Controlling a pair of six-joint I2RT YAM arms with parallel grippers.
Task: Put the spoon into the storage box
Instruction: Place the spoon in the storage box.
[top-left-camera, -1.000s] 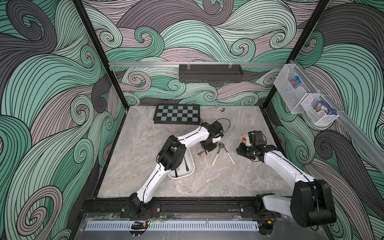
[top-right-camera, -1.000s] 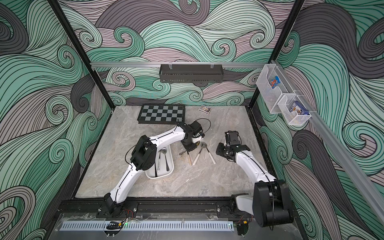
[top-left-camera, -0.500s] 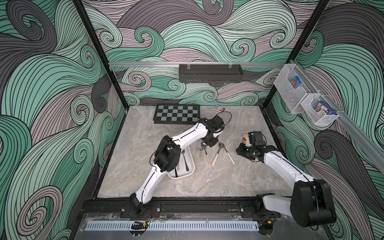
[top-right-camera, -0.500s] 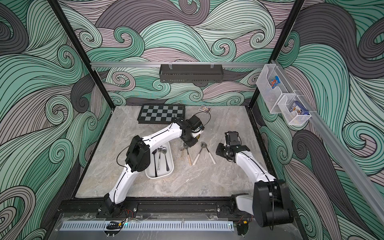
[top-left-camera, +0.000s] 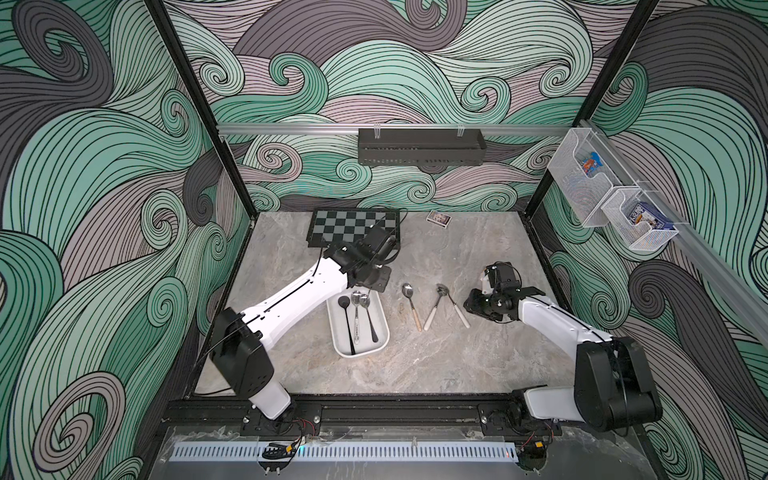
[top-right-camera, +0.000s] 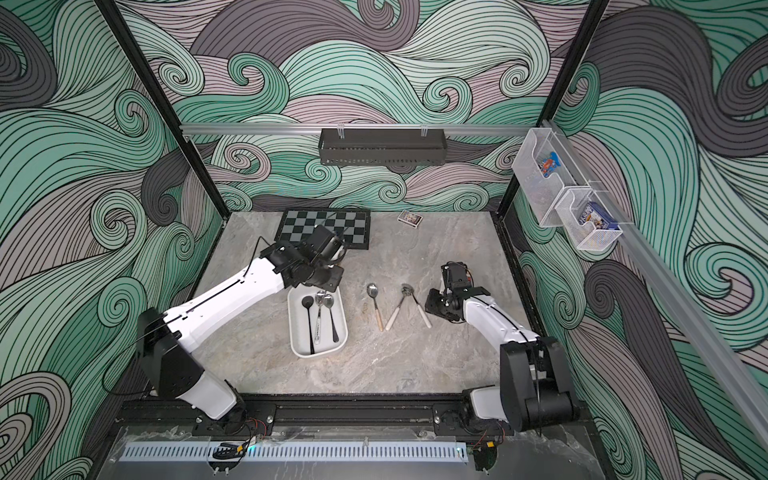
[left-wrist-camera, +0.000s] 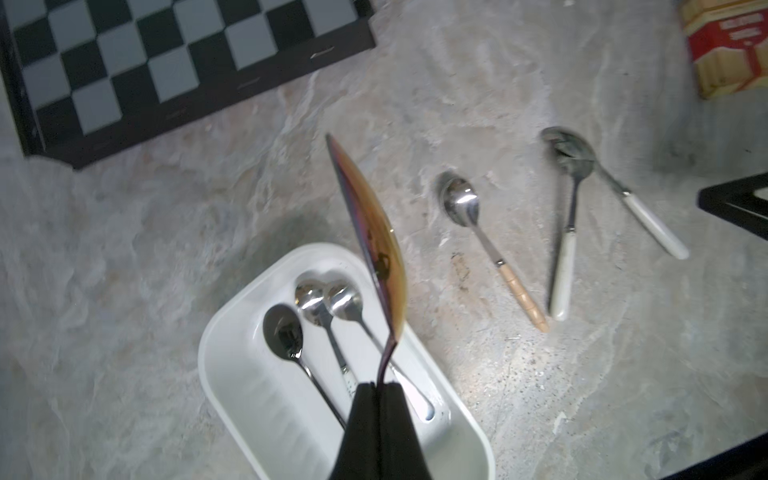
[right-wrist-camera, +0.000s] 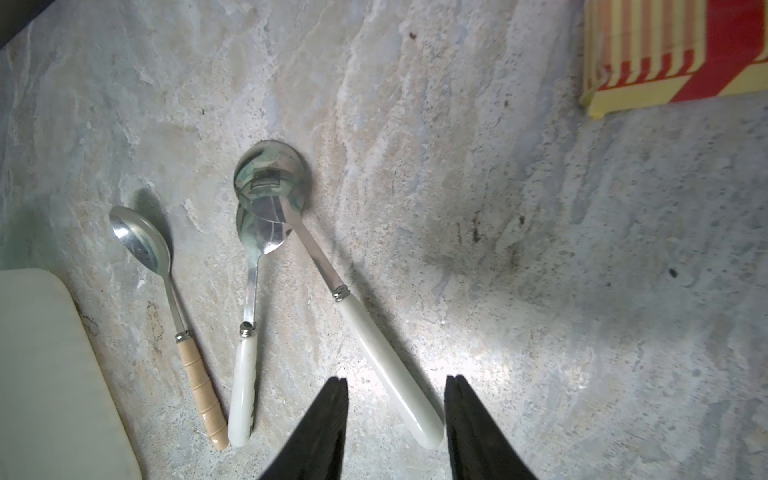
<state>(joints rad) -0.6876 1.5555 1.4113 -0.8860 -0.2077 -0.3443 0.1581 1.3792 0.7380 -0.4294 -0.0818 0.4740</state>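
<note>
Above storage box (left-wrist-camera: 257, 399), iridescent spoon (left-wrist-camera: 374, 232), clamped in left hand (left-wrist-camera: 377, 388)

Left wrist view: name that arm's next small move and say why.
Probably lower the left gripper toward the storage box: its jaws are shut on a gold-tinted spoon held above the box, which already holds three spoons.

Held spoon (left-wrist-camera: 374, 232): gold-purple sheen, bowl seen edge-on, handle pinched tight in the left gripper (left-wrist-camera: 377, 386), up in the air over the box's far end!
Storage box (top-left-camera: 336, 328): white rounded tub, upright, left of centre, long side running near to far.
Inside it: black spoon (left-wrist-camera: 284, 330) and two silver spoons (left-wrist-camera: 309, 297), bowls at the far end.
Loose spoons: wood-handled spoon (top-left-camera: 411, 305) just right of the box, then two white-handled spoons (top-left-camera: 434, 309), bowls overlapping.
</note>
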